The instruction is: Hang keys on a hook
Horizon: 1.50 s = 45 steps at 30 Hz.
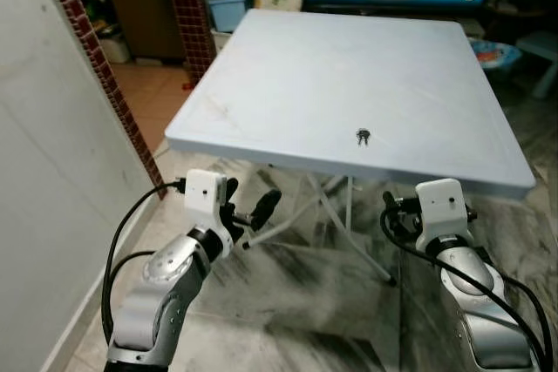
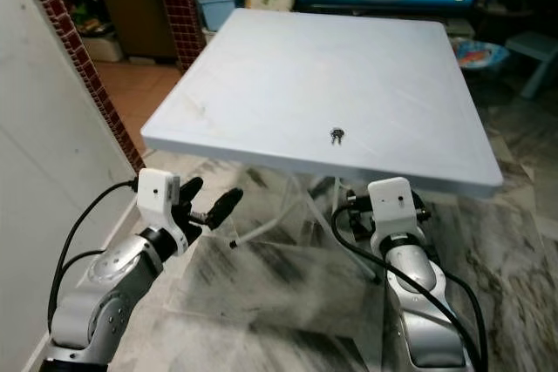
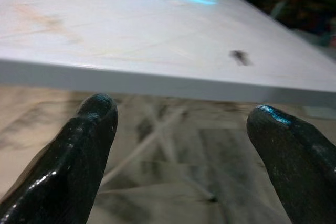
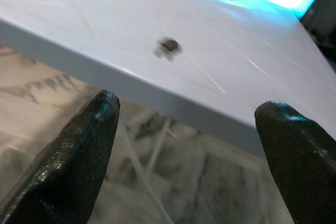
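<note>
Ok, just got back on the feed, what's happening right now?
The robot stands at a white folding table with the keys lying near its front edge, untouched. Both arms are held in front of the table edge. The left claw and right claw are open and empty, both facing the keys. No hook can be made out yet.

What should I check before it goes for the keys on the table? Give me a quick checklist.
1. Keys visible, lying near the front edge of the white table: ok.
2. Left gripper open and holding nothing: ok.
3. Right gripper open and holding nothing: ok.
4. Grippers raised above the tabletop: ok, both sit higher than the edge.
5. Tabletop around the keys free of clutter: ok.
6. Hook located: cannot tell.
</note>
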Available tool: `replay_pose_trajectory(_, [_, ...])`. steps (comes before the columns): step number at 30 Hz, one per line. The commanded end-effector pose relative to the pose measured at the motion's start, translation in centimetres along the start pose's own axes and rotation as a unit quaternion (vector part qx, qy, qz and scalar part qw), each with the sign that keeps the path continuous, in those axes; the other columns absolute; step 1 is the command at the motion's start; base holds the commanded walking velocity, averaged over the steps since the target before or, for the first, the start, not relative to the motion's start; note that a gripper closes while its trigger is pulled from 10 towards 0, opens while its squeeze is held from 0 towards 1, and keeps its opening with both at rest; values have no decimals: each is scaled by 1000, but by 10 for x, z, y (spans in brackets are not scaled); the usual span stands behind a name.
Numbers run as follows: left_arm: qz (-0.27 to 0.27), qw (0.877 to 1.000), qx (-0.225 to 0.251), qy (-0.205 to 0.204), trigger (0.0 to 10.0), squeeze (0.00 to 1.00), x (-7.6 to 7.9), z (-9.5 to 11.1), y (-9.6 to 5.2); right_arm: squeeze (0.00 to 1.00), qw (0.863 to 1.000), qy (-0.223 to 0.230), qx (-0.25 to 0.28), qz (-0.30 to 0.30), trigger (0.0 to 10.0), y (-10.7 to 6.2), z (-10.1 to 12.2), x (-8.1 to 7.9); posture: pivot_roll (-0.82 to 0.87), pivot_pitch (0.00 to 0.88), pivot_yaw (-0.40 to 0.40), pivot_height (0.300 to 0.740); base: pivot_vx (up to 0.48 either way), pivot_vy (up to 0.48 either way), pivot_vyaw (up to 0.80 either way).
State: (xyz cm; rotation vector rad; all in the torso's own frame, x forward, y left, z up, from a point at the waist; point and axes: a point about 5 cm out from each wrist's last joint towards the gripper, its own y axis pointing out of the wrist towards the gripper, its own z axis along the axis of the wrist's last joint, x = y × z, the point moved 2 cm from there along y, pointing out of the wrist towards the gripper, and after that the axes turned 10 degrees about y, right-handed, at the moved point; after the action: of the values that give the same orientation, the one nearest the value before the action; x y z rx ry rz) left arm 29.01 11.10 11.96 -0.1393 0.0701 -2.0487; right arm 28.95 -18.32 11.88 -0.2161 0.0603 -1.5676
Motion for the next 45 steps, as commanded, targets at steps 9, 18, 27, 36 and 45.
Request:
replay_pose_trajectory(9, [-4, 1000, 2, 14, 10000, 0, -1, 4, 0, 0, 1000, -3, 6, 5, 10000, 1, 4, -5, -33, 33, 68, 740, 297, 0, 0])
replay_pose_trajectory(18, [-11, 1000, -2, 18, 10000, 0, 1, 2, 0, 0, 1000, -4, -2, -7, 10000, 1, 0, -2, -33, 33, 68, 740, 281, 0, 0])
replay_pose_trajectory(27, [-12, 1000, -6, 19, 10000, 0, 2, 1, 0, 0, 1000, -2, -7, -5, 10000, 1, -1, -4, -31, 40, 68, 740, 278, 0, -526])
replay_pose_trajectory(36, [-12, 1000, -10, 20, 10000, 0, 2, -1, -2, 0, 1000, 4, -10, 3, 10000, -1, -4, -7, -30, 41, 69, 740, 139, 0, -269])
replay_pose_trajectory(45, [-3, 1000, -15, 24, 10000, 0, 0, -2, -2, 0, 999, 23, -17, 43, 10000, -2, -6, -21, -26, 41, 72, 740, 0, 0, 0])
